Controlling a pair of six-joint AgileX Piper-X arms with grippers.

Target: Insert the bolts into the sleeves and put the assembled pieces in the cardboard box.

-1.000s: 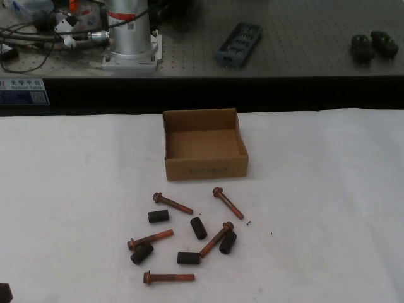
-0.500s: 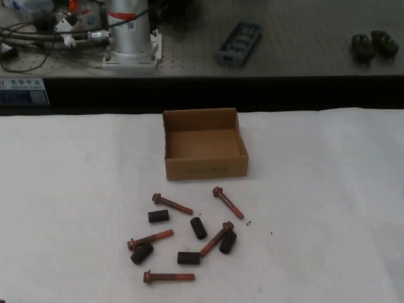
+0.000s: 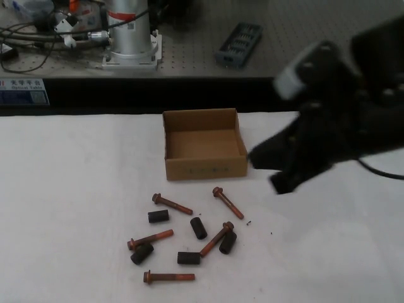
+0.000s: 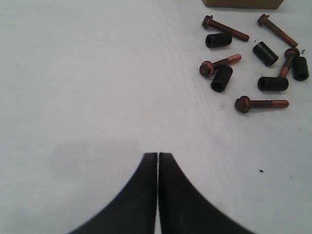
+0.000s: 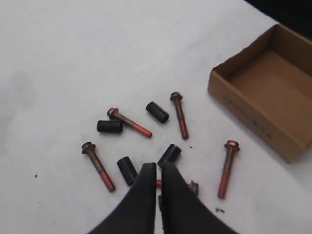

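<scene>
Several rusty orange bolts [image 3: 172, 203] and short black sleeves [image 3: 199, 228] lie loose on the white cloth in front of the open cardboard box [image 3: 205, 165], which holds nothing. My right arm [image 3: 328, 126] hangs over the bench just right of the box. Its gripper [image 5: 156, 166] is shut and holds nothing, above the scattered bolts [image 5: 129, 122] and sleeves [image 5: 109, 126], with the box [image 5: 253, 117] off to one side. My left gripper [image 4: 157, 155] is shut and holds nothing over bare cloth, well apart from the bolts [image 4: 261, 104] and sleeves [image 4: 222, 78].
Behind the white cloth [image 3: 76, 189] runs a dark perforated bench with a metal post [image 3: 129, 31], cables and a dark ribbed block [image 3: 238, 43]. Bare cloth lies left and right of the parts.
My right arm has swung into the high view from the right, beside the box. A dark tip at the lower left corner has left the picture. The bolts, sleeves and box have not moved.
</scene>
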